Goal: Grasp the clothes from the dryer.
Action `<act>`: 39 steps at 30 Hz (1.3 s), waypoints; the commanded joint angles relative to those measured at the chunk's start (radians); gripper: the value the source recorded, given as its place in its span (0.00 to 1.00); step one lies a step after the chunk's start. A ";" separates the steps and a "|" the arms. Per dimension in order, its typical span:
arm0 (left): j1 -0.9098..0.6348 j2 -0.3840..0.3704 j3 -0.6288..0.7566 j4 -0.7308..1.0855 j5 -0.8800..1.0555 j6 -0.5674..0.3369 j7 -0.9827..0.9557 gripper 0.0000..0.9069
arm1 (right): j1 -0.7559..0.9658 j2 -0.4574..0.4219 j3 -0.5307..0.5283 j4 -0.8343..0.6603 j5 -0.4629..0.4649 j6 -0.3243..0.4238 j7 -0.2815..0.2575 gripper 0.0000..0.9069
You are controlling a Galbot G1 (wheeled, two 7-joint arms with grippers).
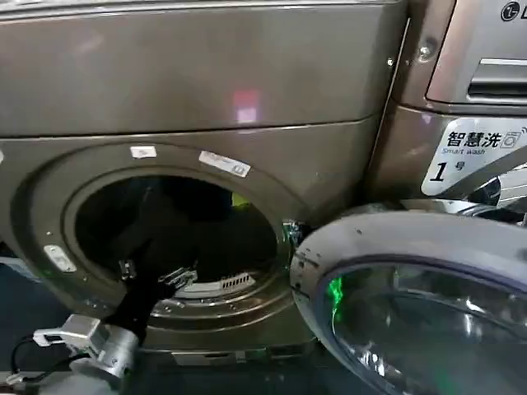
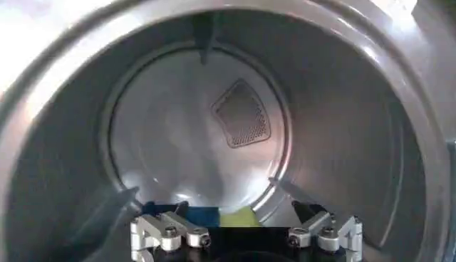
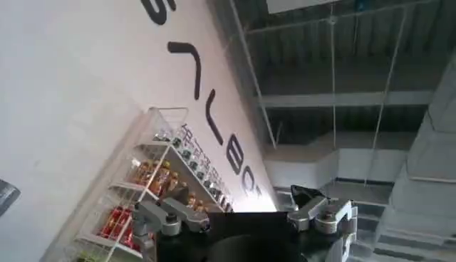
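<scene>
The dryer (image 1: 198, 90) stands with its round opening (image 1: 177, 234) uncovered. Deep in the drum lie the clothes, seen as a yellow-green patch (image 1: 240, 200). In the left wrist view they are a blue piece (image 2: 171, 213) and a yellow-green piece (image 2: 236, 216) low at the drum's back wall. My left gripper (image 1: 156, 270) is at the lower lip of the opening, pointing into the drum. It is open (image 2: 242, 211), its fingers wide apart and short of the cloth. My right gripper (image 3: 239, 203) is open, empty and held away, facing a room wall.
The dryer door (image 1: 412, 304) hangs open to the right, its glass close to the opening. A second machine (image 1: 469, 99) stands at the right. The steel drum (image 2: 92, 164) has a mesh vent (image 2: 242, 114) at its back. Shelves of goods (image 3: 157, 185) show behind the right gripper.
</scene>
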 commanded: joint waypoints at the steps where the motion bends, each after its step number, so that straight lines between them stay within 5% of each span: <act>1: 0.000 0.000 0.000 0.001 -0.001 0.000 0.000 1.00 | 0.000 0.001 0.000 0.001 0.000 0.000 0.000 1.00; 17: -0.009 -0.003 -0.002 0.022 0.004 -0.005 0.001 1.00 | -0.003 0.008 0.003 0.023 -0.038 -0.017 0.011 1.00; 25: -0.056 0.008 -0.018 0.077 0.005 -0.018 0.001 1.00 | -0.018 0.013 0.020 0.057 -0.050 -0.020 -0.032 1.00; 39: -0.358 0.050 0.038 0.456 0.038 -0.081 -0.023 1.00 | -0.071 0.006 0.078 0.040 -0.053 -0.034 -0.001 1.00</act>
